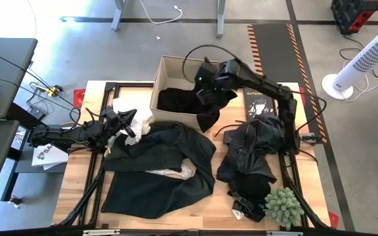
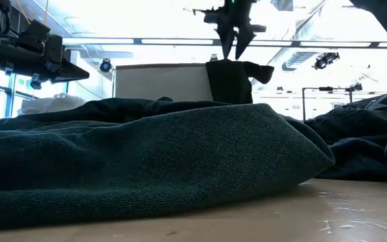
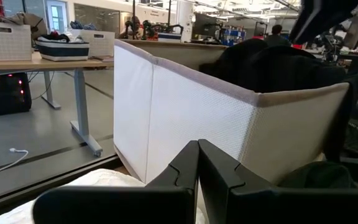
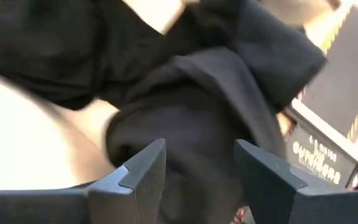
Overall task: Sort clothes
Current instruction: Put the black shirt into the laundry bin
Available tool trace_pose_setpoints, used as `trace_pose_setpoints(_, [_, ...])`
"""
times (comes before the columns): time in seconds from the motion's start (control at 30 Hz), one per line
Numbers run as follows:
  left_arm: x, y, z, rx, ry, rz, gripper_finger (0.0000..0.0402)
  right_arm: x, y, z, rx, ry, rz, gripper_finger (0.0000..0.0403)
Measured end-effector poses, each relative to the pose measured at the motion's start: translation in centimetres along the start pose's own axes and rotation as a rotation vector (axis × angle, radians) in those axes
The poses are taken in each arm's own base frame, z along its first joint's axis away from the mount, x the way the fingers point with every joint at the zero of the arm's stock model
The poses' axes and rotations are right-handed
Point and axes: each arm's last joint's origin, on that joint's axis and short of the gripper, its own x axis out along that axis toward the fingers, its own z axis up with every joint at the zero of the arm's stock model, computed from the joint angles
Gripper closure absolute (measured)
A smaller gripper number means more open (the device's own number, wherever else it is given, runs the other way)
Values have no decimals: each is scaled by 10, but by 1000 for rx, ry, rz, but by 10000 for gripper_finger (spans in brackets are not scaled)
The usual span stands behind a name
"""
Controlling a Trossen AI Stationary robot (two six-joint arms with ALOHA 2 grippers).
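A black garment (image 1: 209, 111) hangs over the right wall of the open beige box (image 1: 166, 65), and more black cloth (image 1: 176, 99) lies inside. My right gripper (image 1: 209, 84) is open just above that draped garment (image 4: 191, 118), its fingers on either side of the cloth and apart from it; the low view (image 2: 234, 50) shows it over the garment's top. My left gripper (image 1: 128, 124) is shut and empty, hovering above a white garment (image 1: 140, 123) at the table's left. A large black garment (image 1: 163, 164) lies spread mid-table over white cloth (image 1: 176, 173). Another black pile (image 1: 254, 154) lies on the right.
A black book (image 1: 261, 105) lies at the far right, beside the right arm's base. A small green plant (image 1: 284, 206) stands at the near right corner. The large garment (image 2: 146, 154) fills the low view's foreground. Bare wood shows along the near left edge (image 1: 77, 196).
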Motion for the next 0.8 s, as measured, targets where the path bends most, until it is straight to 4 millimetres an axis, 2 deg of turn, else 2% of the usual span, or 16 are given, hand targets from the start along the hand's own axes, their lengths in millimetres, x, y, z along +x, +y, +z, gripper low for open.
trace_pose_setpoints(0.17, [0, 0, 0, -1, -1, 0, 394, 38, -12, 2, -6, 121, -31, 232])
trace_pose_setpoints(0.3, [0, 0, 0, -1, 0, 0, 394, 46, -7, 0, -43, 122, -30, 295])
trace_pose_setpoints(0.4, [0, 0, 0, -1, 0, 0, 394, 40, -2, 2, -80, 80, -4, 370])
trace_pose_setpoints(0.43, [0, 0, 0, -1, -1, 0, 394, 36, 0, 2, -93, 62, -1, 384])
trace_pose_setpoints(0.67, [0, 0, 0, 0, 0, 0, 394, -7, -2, 15, -41, -186, -95, 377])
trace_pose_setpoints(0.8, [0, 0, 0, -1, 0, 0, 394, -16, -2, 20, -33, -233, -21, 386])
